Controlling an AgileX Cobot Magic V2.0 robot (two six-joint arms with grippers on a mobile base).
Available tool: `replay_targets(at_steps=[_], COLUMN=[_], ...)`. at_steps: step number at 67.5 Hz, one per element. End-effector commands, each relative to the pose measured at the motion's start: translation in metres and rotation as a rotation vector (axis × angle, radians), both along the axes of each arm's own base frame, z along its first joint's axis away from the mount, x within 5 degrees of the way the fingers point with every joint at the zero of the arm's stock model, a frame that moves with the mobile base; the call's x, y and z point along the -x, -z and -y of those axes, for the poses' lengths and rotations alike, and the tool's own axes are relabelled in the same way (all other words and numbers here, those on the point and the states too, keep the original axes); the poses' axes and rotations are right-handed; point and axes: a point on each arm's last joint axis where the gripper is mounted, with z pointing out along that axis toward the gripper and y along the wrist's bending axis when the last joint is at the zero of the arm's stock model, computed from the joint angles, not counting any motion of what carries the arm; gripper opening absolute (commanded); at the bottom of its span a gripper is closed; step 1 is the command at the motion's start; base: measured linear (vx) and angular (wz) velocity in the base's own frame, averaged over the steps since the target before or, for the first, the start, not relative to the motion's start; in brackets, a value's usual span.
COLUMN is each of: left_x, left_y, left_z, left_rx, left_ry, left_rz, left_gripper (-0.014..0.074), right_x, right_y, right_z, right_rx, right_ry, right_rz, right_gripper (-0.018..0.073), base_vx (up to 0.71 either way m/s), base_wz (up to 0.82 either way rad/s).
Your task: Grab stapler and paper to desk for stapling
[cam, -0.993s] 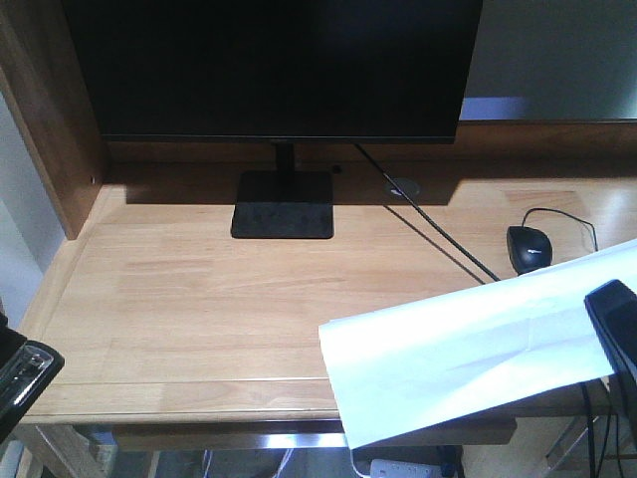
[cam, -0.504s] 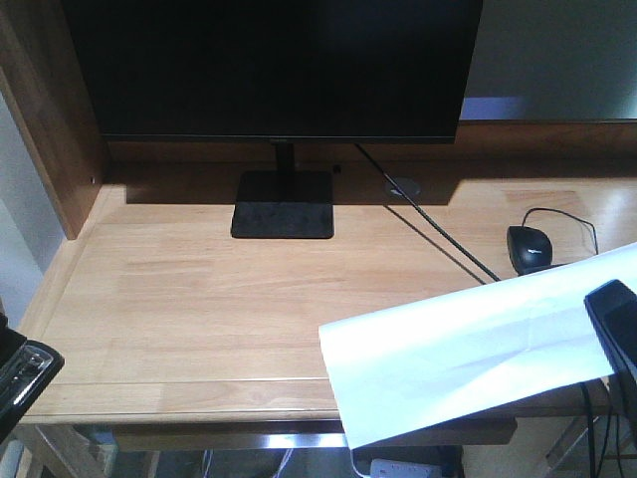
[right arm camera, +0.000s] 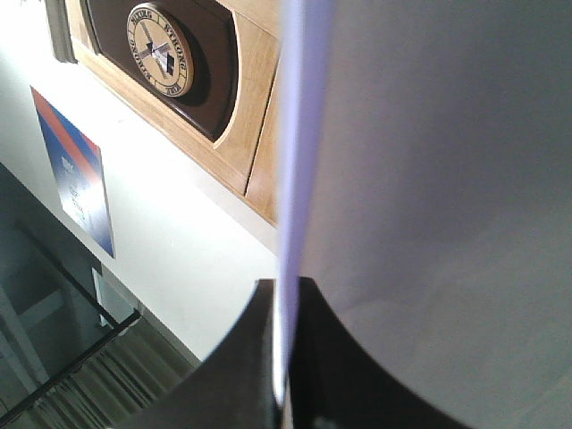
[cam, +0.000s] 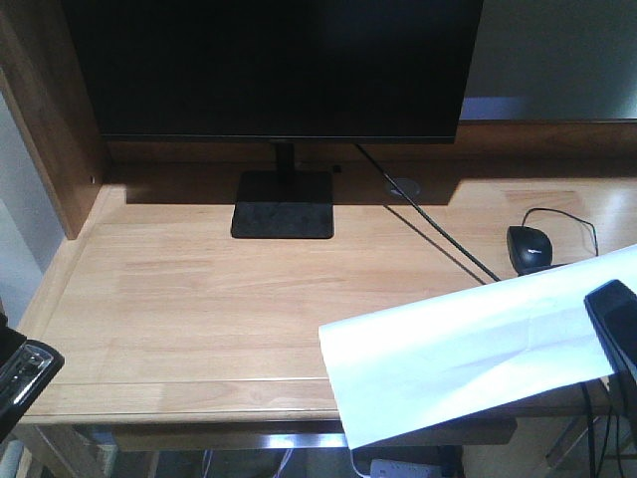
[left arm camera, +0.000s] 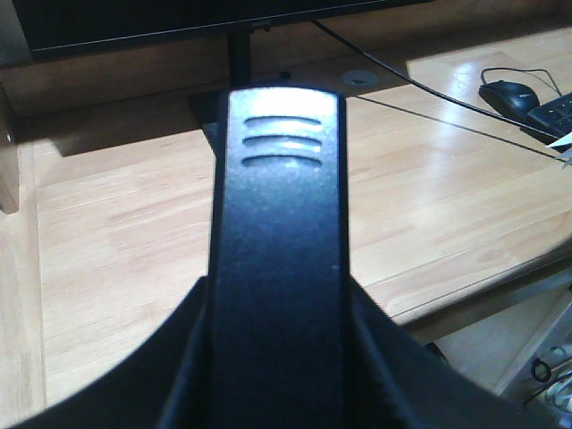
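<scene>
The white paper (cam: 468, 354) hangs tilted over the desk's front right corner, its lower edge past the front rim. My right gripper (cam: 615, 329) is shut on the paper's right end. In the right wrist view the sheet (right arm camera: 429, 179) runs edge-on between the closed jaws of that gripper (right arm camera: 284, 304). My left gripper (cam: 12, 383) is at the bottom left, beside the desk's front left corner, shut on the black stapler (cam: 28, 366), whose silver metal shows. In the left wrist view the stapler (left arm camera: 277, 223) fills the middle between the jaws. The light-wood desk (cam: 199, 289) lies ahead.
A black monitor (cam: 279, 60) on a square stand (cam: 283, 204) is at the back centre. A black mouse (cam: 529, 247) with its cable lies at the right, just behind the paper. A keyboard corner (left arm camera: 554, 112) shows at the far right. A wooden side panel (cam: 50, 110) rises at the left.
</scene>
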Motion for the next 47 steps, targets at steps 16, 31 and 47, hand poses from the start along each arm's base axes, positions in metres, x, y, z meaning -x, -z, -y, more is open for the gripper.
replay_targets(at_steps=[16, 31, 47], left_x=[-0.007, -0.031, -0.063], left_y=[-0.036, -0.042, -0.055], left_z=[0.003, 0.014, 0.027], left_rx=[0.167, 0.082, 0.002], left_ry=[-0.006, 0.006, 0.029], left_rz=[0.26, 0.169, 0.115], left_gripper=[-0.0006, -0.0006, -0.0006], right_x=[0.011, 0.011, 0.011], right_y=[-0.006, -0.006, -0.006], right_z=[0.003, 0.003, 0.003], right_rx=[-0.067, -0.067, -0.067], right_ry=[-0.027, -0.027, -0.027], right_rz=[0.135, 0.135, 0.135], right_gripper=[-0.0002, -0.0002, -0.0002], base_vx=[0.0, 0.0, 0.0], base_wz=[0.0, 0.0, 0.0])
